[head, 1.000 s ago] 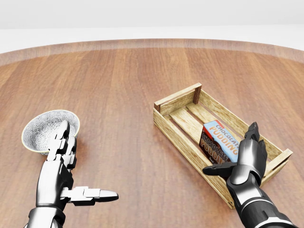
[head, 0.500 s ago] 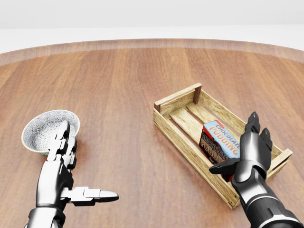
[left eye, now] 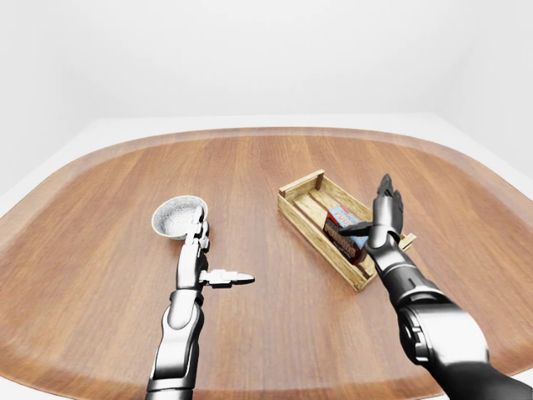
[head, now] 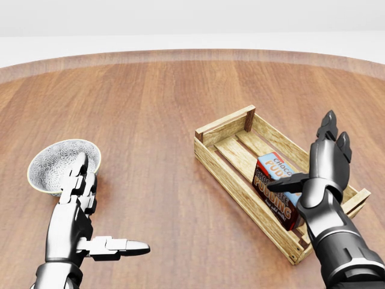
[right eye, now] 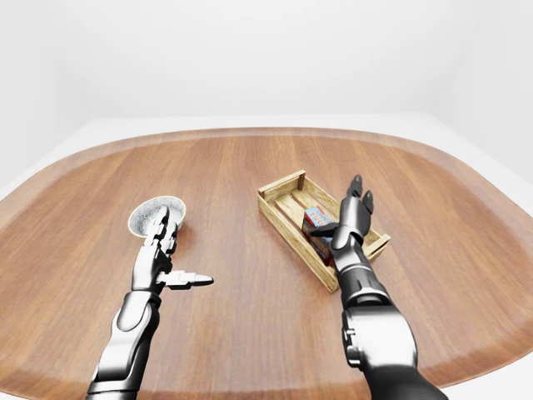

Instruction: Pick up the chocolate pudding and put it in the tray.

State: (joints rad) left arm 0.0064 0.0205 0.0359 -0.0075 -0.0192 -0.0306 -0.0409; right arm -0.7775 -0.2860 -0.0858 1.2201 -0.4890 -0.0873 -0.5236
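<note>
Both arms reach in from the bottom of the head view. The left hand (head: 84,208) is spread — two fingers pointing up, thumb out to the right. The right hand (head: 319,171) is raised, fingers splayed upward — thumb jutting left.

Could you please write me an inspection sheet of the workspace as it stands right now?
Surface: round wooden table, bare between the things.
Job's things: chocolate pudding box lies inside the wooden tray, leaning against its near wall.
Clutter: patterned bowl at the head view's left.
Grippers: right hand open, raised over the tray, holding nothing; left hand open beside the bowl, empty.
Cables: nothing seen.
Surroundings: plain white floor and walls.
</note>
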